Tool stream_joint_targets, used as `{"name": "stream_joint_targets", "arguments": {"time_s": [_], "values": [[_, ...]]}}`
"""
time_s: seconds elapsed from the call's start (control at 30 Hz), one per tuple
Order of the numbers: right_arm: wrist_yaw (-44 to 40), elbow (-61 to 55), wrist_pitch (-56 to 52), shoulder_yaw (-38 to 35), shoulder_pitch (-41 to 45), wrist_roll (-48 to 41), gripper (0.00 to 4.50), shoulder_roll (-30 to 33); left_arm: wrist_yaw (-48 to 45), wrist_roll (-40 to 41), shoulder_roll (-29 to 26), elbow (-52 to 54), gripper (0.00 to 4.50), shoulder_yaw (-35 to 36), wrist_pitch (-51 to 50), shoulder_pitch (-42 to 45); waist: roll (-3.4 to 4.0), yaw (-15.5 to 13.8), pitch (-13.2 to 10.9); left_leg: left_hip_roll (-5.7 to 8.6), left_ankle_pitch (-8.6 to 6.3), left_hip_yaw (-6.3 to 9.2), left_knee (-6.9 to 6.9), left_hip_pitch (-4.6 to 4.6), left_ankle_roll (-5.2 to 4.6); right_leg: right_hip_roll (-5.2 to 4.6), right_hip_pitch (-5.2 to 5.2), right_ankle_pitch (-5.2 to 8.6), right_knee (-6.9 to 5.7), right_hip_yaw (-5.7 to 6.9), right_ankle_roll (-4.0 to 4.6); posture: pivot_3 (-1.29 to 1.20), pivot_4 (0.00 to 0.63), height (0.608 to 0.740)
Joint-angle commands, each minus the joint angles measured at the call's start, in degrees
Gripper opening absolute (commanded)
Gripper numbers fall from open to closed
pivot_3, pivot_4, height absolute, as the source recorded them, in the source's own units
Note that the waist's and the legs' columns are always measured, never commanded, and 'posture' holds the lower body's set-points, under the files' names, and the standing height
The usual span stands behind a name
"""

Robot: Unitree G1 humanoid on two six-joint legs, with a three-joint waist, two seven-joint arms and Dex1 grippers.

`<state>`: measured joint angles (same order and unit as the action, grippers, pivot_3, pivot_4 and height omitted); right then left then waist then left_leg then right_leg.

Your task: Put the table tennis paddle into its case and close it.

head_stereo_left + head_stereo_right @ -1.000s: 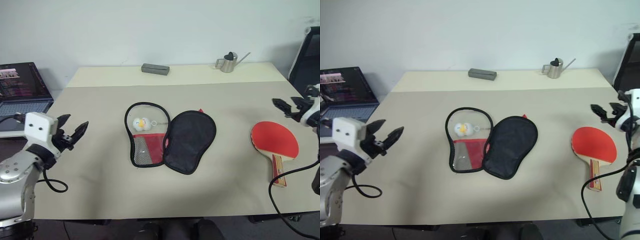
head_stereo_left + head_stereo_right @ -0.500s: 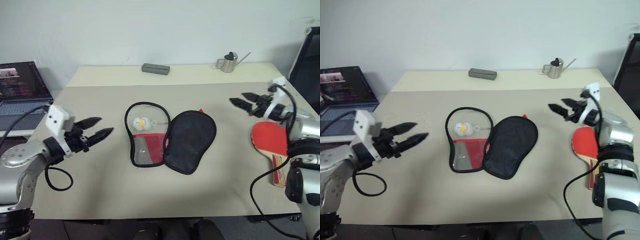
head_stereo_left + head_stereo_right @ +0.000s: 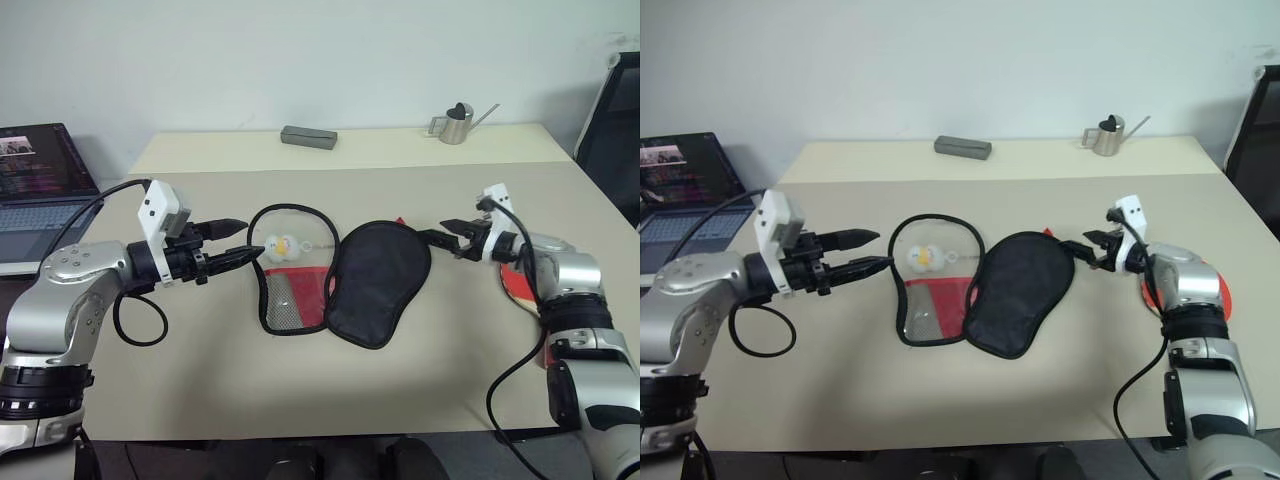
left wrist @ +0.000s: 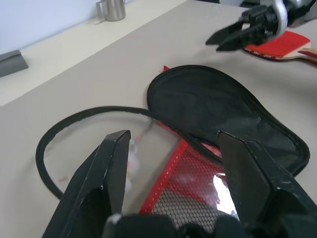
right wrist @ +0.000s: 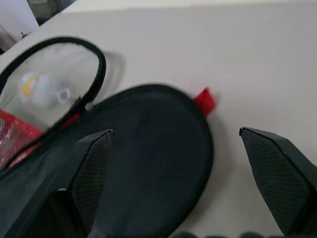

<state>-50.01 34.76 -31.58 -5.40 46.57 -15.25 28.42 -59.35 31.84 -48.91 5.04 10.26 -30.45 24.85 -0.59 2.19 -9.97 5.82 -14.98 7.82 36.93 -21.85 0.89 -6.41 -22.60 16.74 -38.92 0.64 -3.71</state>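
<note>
Two claws flank the case [image 3: 340, 280], which lies unzipped and spread flat mid-desk, plush charm [image 3: 279, 246] inside its open ring. Left claw [image 3: 238, 240] sits parted and empty at the ring's left edge; right claw [image 3: 1087, 251] is spread wide, empty, just off the black flap. Judged step: reaching for the case. Next likely needs holding the case open, then fetching the table tennis paddle [image 4: 277, 49], lying right, largely hidden behind the right arm.

Both arms reach inward, grippers facing each other

The left gripper [image 3: 232, 243] points right and slightly down, its two black fingers [image 4: 110, 168] parted and empty. The right gripper [image 3: 446, 241] points left, fingers [image 5: 94, 171] spread wide, holding nothing.
</note>
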Motion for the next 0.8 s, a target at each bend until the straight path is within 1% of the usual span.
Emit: {"name": "stream_joint_targets", "arguments": {"time_s": [0.03,0.57,0.67,0.8], "values": [[1.59,1.54,3.00,0.09,1.18,1.02,4.48,-0.47,-0.82,-0.91,-0.11,-0.37,3.05,-0.17,1.90,1.32,0.00,0.03,0.00,-0.02,0.00,-0.02,0.00,0.00,0.00,0.03,-0.01,0.00,0.00,0.00,0.01,0.00,0.150,0.740],[3.34,11.83,11.16,2.44,4.32,4.79,4.48,-5.13,-1.88,-2.02,0.15,-0.49,3.05,-0.78,2.83,1.20,-0.02,0.66,-0.01,-0.27,-0.05,-0.10,0.02,-0.01,0.09,0.26,-0.08,-0.07,0.00,-0.04,0.11,0.00,0.150,0.740],[3.31,12.74,12.33,2.68,5.06,5.64,3.92,-5.46,-1.58,-2.15,0.29,-0.41,3.05,-0.81,3.07,1.05,-0.02,0.73,-0.01,-0.27,-0.06,-0.11,0.02,-0.01,0.10,0.27,-0.09,-0.07,0.00,-0.05,0.11,0.00,0.150,0.740],[3.69,13.87,14.53,3.67,5.90,7.37,2.48,-5.03,-1.12,-2.35,0.32,-0.40,3.05,-0.67,3.31,0.79,-0.02,0.87,-0.01,-0.27,-0.06,-0.11,0.02,-0.01,0.10,0.27,-0.10,-0.07,-0.01,-0.05,0.11,0.00,0.150,0.740]]}}
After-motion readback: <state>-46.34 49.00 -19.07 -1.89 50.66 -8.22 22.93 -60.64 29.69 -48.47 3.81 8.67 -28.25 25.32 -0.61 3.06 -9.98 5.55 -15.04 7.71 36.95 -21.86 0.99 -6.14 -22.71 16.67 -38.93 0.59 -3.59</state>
